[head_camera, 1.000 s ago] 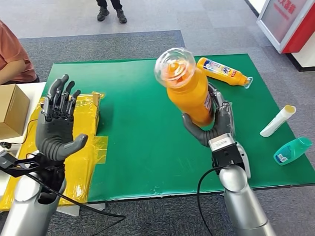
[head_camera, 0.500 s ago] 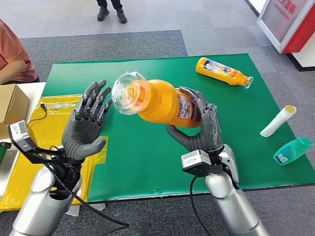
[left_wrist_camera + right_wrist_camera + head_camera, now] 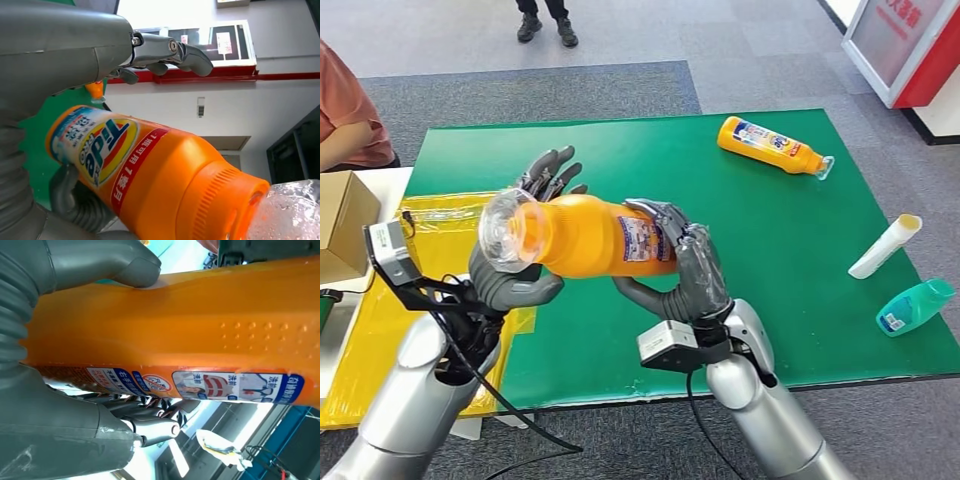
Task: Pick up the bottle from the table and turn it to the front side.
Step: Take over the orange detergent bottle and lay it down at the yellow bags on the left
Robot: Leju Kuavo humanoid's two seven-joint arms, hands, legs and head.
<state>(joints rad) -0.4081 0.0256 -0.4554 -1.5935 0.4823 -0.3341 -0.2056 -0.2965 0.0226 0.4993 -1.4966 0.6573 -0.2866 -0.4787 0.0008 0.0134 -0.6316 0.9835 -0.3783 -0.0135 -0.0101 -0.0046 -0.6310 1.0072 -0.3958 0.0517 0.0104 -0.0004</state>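
1. Bottle [image 3: 599, 235], orange with a clear cap, lies nearly level in the air above the green counter [image 3: 788, 240].
2. Right hand [image 3: 682, 275] grips its base end, fingers [image 3: 660, 212] wrapped over the label and thumb beneath.
3. Left hand [image 3: 518, 262] cups the cap end, fingers [image 3: 550, 172] spread wide behind it, not closed around it.
4. Second orange bottle [image 3: 773, 145] lies on the counter's far side.

Orange bottle [image 3: 599, 235] is showing glossy, smooth plastic with a printed label; its cap [image 3: 503, 230] is looking clear and shiny. Right hand [image 3: 690, 275] is presenting matt grey covering. Green mat [image 3: 637, 160] is appearing matt, cloth-like. Yellow sheet [image 3: 350, 350] is looking glossy plastic.
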